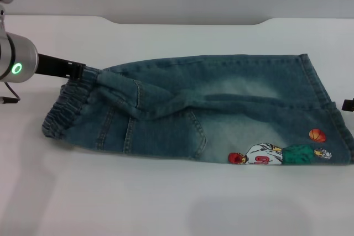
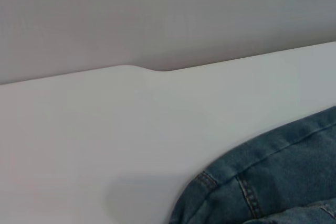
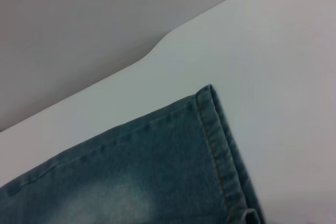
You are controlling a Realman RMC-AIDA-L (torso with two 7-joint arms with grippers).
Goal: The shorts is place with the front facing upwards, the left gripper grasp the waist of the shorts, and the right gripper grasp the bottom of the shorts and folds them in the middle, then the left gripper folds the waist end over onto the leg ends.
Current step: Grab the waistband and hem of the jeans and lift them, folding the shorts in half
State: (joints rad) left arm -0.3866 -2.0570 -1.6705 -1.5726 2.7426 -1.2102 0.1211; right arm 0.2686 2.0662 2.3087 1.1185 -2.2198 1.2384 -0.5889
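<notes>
Blue denim shorts (image 1: 210, 109) lie folded lengthwise; left gripper (image 1: 77, 71), seemingly clamping the ruched waist (image 1: 63, 111), should lift evenly rightward.

Light over the white table (image 1: 166, 203) is soft, even and fairly bright, with no hard glare anywhere. Shadows are faint: a pale grey smudge falls on the table near the front edge of the head view, and another lies beside the shorts (image 2: 273, 182) in the left wrist view. The denim reads clearly in the head view, its stitching and the cartoon print (image 1: 279, 154) distinct (though the far wall is a flat grey blank). Both wrist views are softer, the table's far edge slightly hazy. A green ring light (image 1: 17, 69) glows on the arm at the left.
</notes>
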